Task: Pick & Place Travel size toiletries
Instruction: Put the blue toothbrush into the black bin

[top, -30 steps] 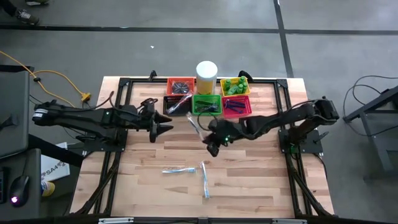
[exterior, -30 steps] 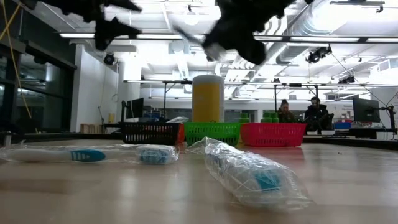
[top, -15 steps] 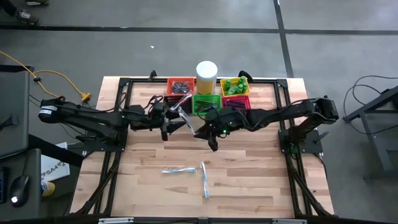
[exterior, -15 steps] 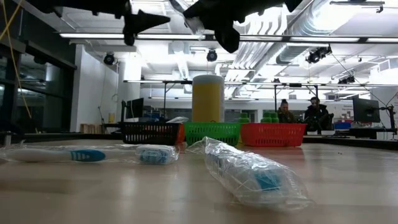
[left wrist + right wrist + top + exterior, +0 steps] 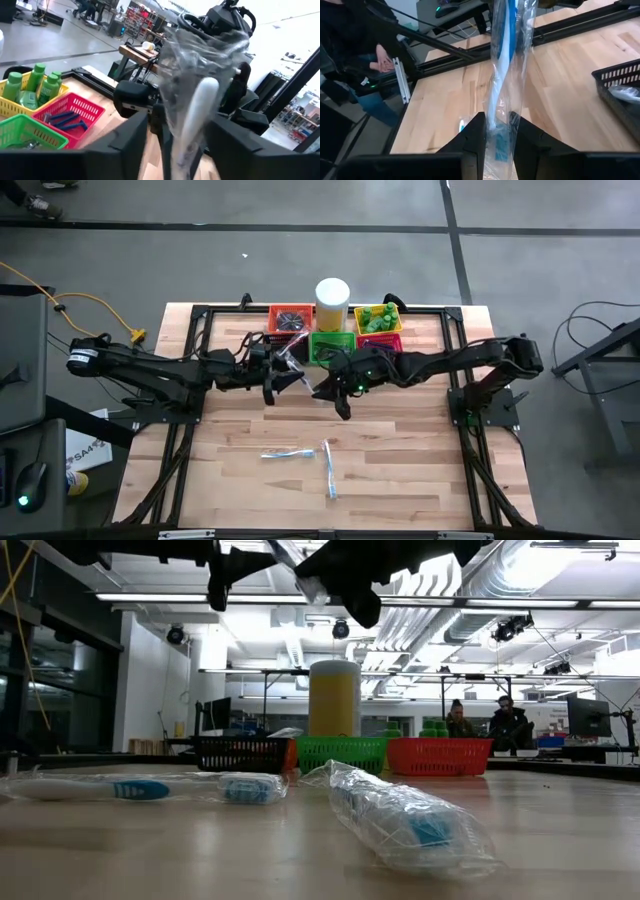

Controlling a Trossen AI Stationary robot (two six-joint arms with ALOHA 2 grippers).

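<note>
Wrapped toothbrush in right gripper fingers, left gripper fingers wide around its other end.

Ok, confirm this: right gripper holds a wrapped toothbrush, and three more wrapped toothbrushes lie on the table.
Wrong count. The right gripper does hold a wrapped toothbrush, but the high view shows only two more on the table: one and another.

The wrapped toothbrush is running off the left wrist view's edge, its head lost in glare — the low view's top edge is cutting off both arms. In the black basket, the arms are hiding the contents — too small to tell.
</note>
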